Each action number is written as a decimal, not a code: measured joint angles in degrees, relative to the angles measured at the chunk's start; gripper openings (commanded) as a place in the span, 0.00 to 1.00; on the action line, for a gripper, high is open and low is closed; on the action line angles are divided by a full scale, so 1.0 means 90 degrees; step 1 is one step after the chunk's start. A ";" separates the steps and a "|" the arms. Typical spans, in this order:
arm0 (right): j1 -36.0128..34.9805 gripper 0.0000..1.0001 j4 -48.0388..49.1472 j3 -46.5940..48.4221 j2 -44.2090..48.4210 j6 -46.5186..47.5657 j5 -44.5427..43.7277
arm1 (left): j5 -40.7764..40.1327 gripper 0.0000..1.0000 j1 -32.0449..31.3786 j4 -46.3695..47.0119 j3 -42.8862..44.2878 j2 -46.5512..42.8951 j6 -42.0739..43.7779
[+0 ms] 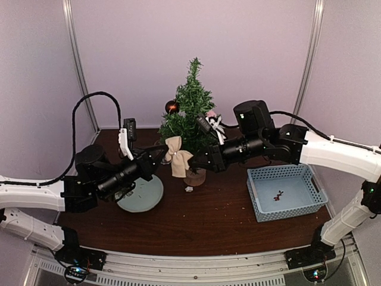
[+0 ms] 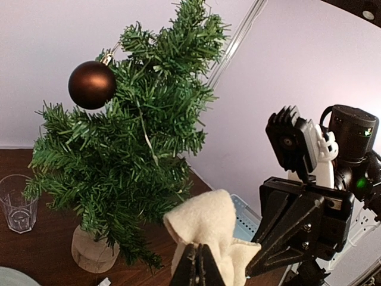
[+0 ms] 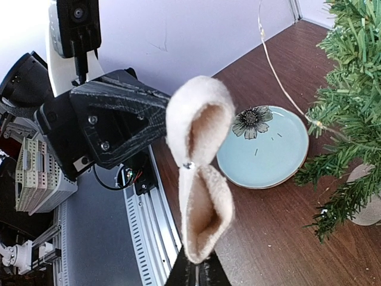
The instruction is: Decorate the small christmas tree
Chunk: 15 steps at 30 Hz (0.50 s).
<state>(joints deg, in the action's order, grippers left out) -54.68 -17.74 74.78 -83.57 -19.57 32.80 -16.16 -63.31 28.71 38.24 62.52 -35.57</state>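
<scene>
The small christmas tree (image 1: 191,113) stands at the back centre on a wood stump, with a brown bauble (image 1: 172,106) hung on its upper left. In front of it a cream felt bow (image 1: 177,156) hangs in the air between both grippers. My left gripper (image 1: 165,150) is shut on the bow's left side; in the left wrist view its jaws (image 2: 201,267) pinch the bow (image 2: 208,226) beside the tree (image 2: 131,149). My right gripper (image 1: 191,162) is shut on the other loop; the right wrist view has its jaws (image 3: 199,273) closed on the bow (image 3: 199,173).
A pale blue plate (image 1: 141,195) with a flower print lies under the left arm. A blue perforated basket (image 1: 309,179) at the right holds a small dark ornament (image 1: 278,195). A drinking glass (image 2: 16,202) stands left of the tree. A white scrap (image 1: 189,189) lies by the stump.
</scene>
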 measured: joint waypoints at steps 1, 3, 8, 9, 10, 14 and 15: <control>0.0002 0.00 -0.0044 0.0039 0.0002 0.0032 -0.0034 | -0.0007 0.00 0.0000 0.0032 -0.0002 0.0000 -0.0022; 0.0000 0.00 -0.0129 0.0107 0.0002 0.0097 -0.0075 | -0.0007 0.00 0.0000 0.0121 -0.0002 -0.0002 -0.0073; 0.0000 0.00 -0.0520 0.0177 0.0041 0.0340 -0.0172 | 0.0066 0.43 0.0029 0.0029 0.0000 -0.0039 -0.0141; 0.0000 0.00 -0.0631 0.0216 0.0041 0.0420 -0.0189 | 0.0104 0.47 0.0049 -0.0114 -0.0002 -0.0100 -0.0170; 0.0000 0.00 -0.0797 0.0282 0.0044 0.0534 -0.0211 | 0.0146 0.50 0.0083 -0.0272 -0.0002 -0.0175 -0.0143; 0.0000 0.00 -0.1605 0.0629 0.0049 0.1078 -0.0352 | 0.0619 0.54 0.0491 -0.1316 -0.0002 -0.0848 -0.0078; 0.0000 0.00 -0.1865 0.0746 0.0049 0.1263 -0.0389 | 0.0792 0.54 0.0648 -0.1591 -0.0002 -0.1069 0.0017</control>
<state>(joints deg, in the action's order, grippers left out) -54.68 -34.52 81.49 -83.13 -8.21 29.30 -9.04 -57.47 14.39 38.22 52.90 -35.42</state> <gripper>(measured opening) 0.003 0.535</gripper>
